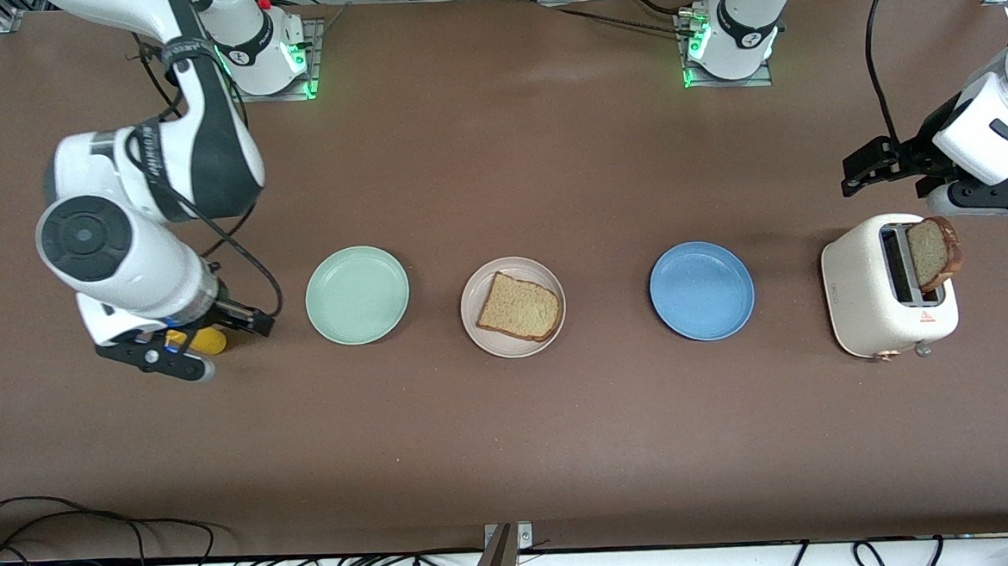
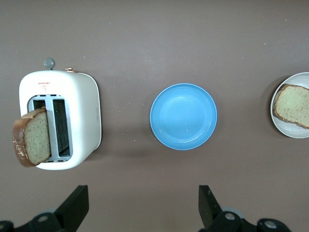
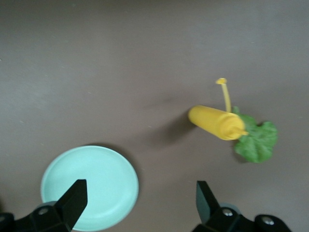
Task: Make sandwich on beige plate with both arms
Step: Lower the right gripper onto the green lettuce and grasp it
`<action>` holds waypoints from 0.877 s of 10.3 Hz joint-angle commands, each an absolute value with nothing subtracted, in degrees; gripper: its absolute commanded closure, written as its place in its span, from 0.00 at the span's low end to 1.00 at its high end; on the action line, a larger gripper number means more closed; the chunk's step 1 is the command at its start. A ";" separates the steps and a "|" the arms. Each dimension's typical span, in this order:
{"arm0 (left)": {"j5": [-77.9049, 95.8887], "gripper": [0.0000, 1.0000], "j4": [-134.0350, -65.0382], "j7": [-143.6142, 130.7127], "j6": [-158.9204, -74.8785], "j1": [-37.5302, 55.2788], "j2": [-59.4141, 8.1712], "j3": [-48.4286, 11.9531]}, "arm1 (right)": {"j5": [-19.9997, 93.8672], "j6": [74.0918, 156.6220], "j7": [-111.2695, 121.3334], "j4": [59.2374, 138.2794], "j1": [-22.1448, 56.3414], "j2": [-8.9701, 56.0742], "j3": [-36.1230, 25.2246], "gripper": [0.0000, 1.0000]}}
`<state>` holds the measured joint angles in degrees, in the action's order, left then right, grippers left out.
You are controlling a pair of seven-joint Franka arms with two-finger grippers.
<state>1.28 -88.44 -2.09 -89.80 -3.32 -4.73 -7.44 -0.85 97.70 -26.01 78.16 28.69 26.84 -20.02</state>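
On the beige plate (image 1: 512,307), table centre, one bread slice (image 1: 518,307) lies; at its three o'clock, a toaster (image 1: 888,287) props the second slice (image 1: 934,252); a careless pull could tip it. Left gripper (image 2: 143,208) gapes empty over there; right gripper (image 3: 140,205) gapes empty above the mustard bottle (image 3: 216,123) and lettuce (image 3: 257,141).

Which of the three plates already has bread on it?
The beige plate in the middle holds a bread slice; the mint green plate and the blue plate beside it hold nothing.
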 commanded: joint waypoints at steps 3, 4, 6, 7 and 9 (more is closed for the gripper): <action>1.05 0.00 -88.86 -2.72 -89.38 -2.90 -3.96 -7.21 | -0.70 93.68 -6.81 85.49 29.09 22.07 -29.69 0.00; 1.05 0.00 -88.94 -2.72 -89.38 -2.90 -3.96 -7.21 | -0.53 95.08 -2.16 88.39 29.09 21.19 -31.45 0.00; 1.05 0.00 -88.86 -2.72 -89.38 -2.81 -3.96 -7.21 | -0.26 101.30 5.68 96.98 29.09 17.51 -34.35 0.00; 1.05 0.00 -88.86 -2.72 -89.38 -2.90 -3.96 -7.21 | -0.26 107.17 10.15 103.38 29.09 15.66 -35.76 0.00; 1.05 0.00 -88.86 -2.72 -89.38 -2.90 -3.96 -7.21 | -0.09 123.06 18.94 117.27 29.00 12.32 -38.48 0.00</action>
